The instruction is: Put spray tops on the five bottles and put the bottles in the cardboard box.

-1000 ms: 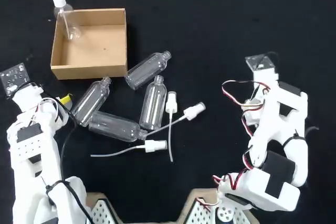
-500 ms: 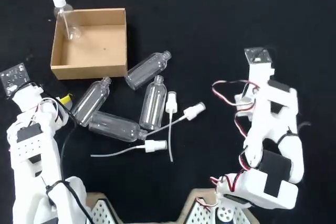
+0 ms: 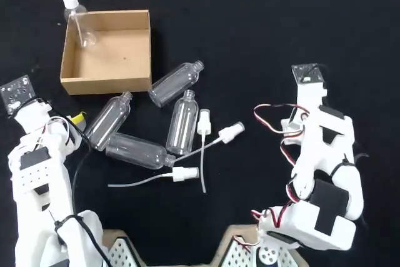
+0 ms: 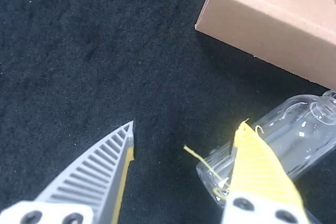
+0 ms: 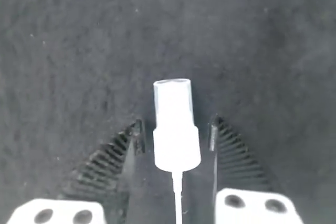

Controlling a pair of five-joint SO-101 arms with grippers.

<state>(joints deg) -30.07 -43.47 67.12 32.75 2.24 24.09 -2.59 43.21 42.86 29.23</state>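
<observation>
White spray top (image 5: 176,129) between my parted right fingers (image 5: 110,158).
Left fingers (image 4: 102,169) gape beside a bottle (image 4: 294,135); from above, three more tops (image 3: 231,131) lie on the tabletop (image 3: 250,29).

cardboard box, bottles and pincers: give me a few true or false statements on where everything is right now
1. A capped bottle leans in a corner of the cardboard box. True.
2. All five bottles are in the box. False: four uncapped bottles lie on the table beside it.
3. Three loose spray tops lie on the table next to those bottles. True.
4. The left pincer is shut on a bottle. False: it is open, with a bottle beside one finger.
5. The right pincer is open, with a spray top between its fingers. True.
</observation>
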